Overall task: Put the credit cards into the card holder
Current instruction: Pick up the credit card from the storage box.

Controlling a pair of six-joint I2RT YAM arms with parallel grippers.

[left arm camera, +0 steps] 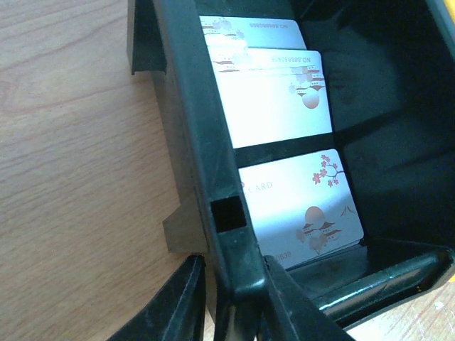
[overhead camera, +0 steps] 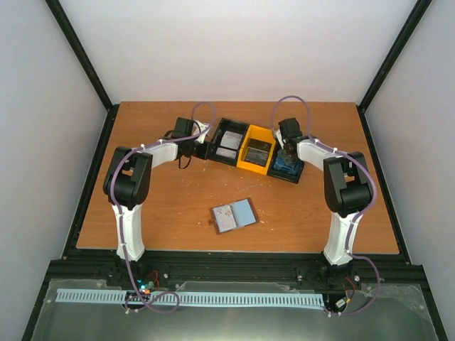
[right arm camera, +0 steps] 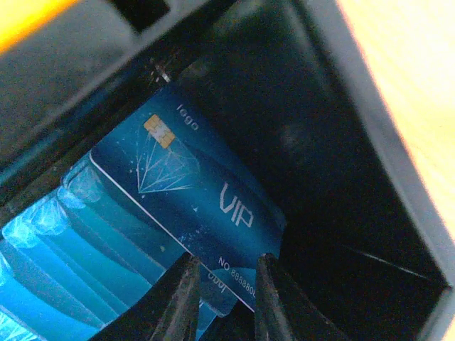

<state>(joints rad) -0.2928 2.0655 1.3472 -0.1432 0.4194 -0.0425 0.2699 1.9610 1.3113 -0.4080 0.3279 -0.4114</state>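
Blue VIP credit card [right arm camera: 192, 192] sits tilted in the black tray [right arm camera: 334, 128], right gripper [right arm camera: 227, 264] fingers over its corner, grip unclear. Left gripper [left arm camera: 234, 268] straddles tray wall, clamp unclear.

White arms [overhead camera: 130, 222], black joints [overhead camera: 129, 181]; lilac cables [overhead camera: 290, 98]; left gripper [left arm camera: 232, 284], right gripper [right arm camera: 222, 284] black.

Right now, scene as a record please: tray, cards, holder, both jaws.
tray: three compartments, far side of table
white cards: left compartment
dark cards: yellow middle compartment
blue cards: right compartment
card holder: open flat, mid-table, apart from tray
left jaws: astride tray's left wall; clamp unclear
right jaws: open, over top blue card's edge
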